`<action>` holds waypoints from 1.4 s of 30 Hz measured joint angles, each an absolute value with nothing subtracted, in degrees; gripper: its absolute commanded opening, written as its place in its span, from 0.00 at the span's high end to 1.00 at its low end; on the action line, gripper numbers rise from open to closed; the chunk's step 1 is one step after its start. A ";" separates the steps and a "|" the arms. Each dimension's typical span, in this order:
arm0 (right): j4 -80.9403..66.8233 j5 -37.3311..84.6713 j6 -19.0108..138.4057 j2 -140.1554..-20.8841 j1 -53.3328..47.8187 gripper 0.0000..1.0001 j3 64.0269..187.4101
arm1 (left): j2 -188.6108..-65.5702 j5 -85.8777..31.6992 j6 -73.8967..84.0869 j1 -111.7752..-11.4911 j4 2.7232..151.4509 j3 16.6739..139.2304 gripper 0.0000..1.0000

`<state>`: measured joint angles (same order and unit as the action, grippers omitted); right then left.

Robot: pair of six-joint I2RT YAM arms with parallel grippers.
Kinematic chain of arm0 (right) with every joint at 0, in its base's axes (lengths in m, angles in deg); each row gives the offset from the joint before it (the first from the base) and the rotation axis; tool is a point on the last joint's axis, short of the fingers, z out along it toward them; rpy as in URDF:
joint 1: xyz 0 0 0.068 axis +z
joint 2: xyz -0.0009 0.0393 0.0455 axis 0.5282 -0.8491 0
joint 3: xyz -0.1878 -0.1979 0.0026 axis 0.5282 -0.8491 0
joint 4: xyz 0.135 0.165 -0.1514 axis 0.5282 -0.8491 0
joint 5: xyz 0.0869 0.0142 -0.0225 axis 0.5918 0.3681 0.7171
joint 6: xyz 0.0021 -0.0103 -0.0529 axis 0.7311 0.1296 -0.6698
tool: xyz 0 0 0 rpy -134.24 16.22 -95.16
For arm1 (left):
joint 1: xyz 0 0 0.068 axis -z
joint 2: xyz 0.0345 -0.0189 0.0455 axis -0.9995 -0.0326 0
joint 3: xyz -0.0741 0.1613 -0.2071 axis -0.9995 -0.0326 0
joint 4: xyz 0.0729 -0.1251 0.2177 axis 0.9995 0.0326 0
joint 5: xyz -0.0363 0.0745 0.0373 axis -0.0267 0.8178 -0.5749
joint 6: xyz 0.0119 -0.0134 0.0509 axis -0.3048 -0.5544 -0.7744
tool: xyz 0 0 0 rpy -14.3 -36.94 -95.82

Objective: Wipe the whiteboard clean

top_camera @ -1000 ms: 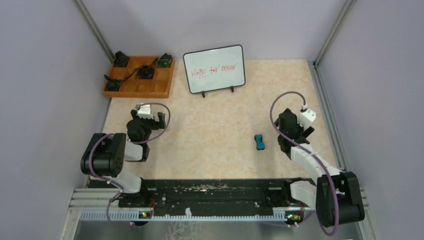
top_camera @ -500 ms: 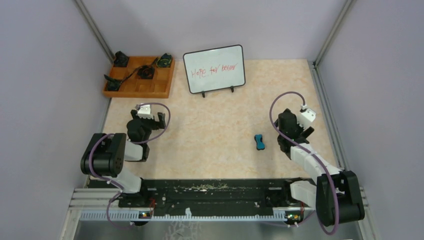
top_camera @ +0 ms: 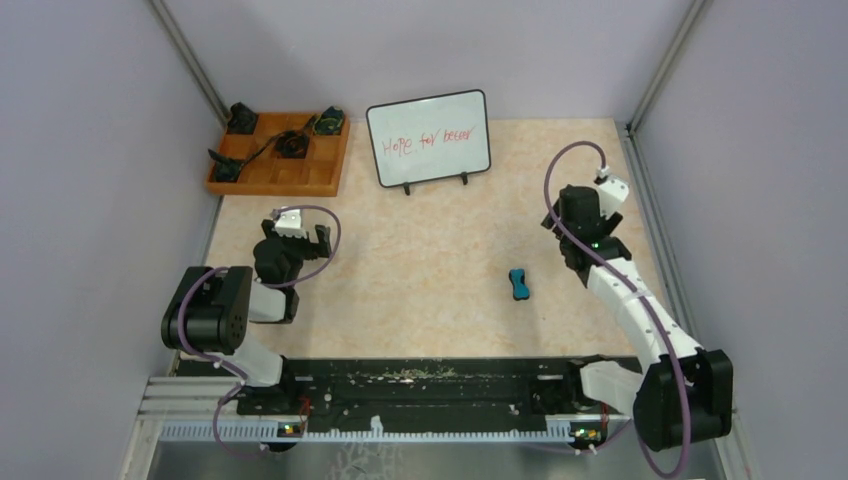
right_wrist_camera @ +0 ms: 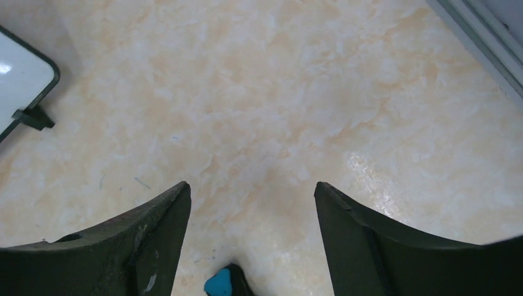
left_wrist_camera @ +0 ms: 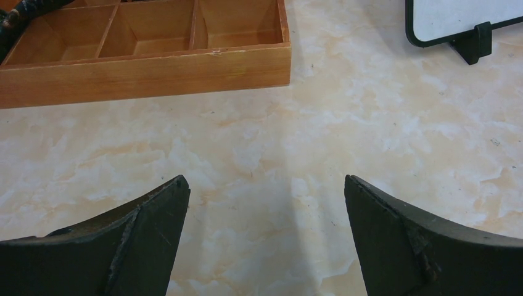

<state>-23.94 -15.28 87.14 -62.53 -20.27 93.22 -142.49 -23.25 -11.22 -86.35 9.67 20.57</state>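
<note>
The whiteboard (top_camera: 428,138) stands upright on two black feet at the back middle of the table and bears red handwriting. Its lower corner shows in the left wrist view (left_wrist_camera: 456,15) and in the right wrist view (right_wrist_camera: 21,80). A small blue and black eraser (top_camera: 518,284) lies on the table right of centre; its tip shows at the bottom of the right wrist view (right_wrist_camera: 221,285). My left gripper (left_wrist_camera: 265,182) is open and empty, low over the table at the left (top_camera: 298,238). My right gripper (right_wrist_camera: 250,185) is open and empty, above and beyond the eraser (top_camera: 574,212).
An orange wooden compartment tray (top_camera: 322,172) holding several black parts sits at the back left; its front wall (left_wrist_camera: 148,74) lies ahead of my left gripper. Grey walls enclose the table, with a metal rail (right_wrist_camera: 478,31) along the right edge.
My right arm has moved away from the near edge toward the back of the table, past the eraser. The left arm, the whiteboard and the eraser have not moved.
</note>
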 measured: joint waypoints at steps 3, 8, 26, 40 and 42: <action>-28.70 -10.28 84.89 -63.43 -20.27 0.33 96.96 | -142.49 -23.25 -11.22 -86.35 9.67 20.57 0.00; -37.14 -1.07 80.54 -66.33 -18.19 0.34 98.90 | -142.49 -23.25 -11.22 -86.35 9.67 20.57 0.01; -42.47 10.01 75.97 -74.90 -10.65 0.47 98.75 | -142.49 -23.25 -11.22 -86.35 9.67 20.57 0.02; -36.53 10.90 75.84 -82.81 -10.61 0.58 96.56 | -142.49 -23.25 -11.22 -86.35 9.67 20.57 0.02; -35.92 11.01 75.80 -83.42 -10.61 0.59 96.56 | -142.49 -23.25 -11.22 -86.35 9.67 20.57 0.02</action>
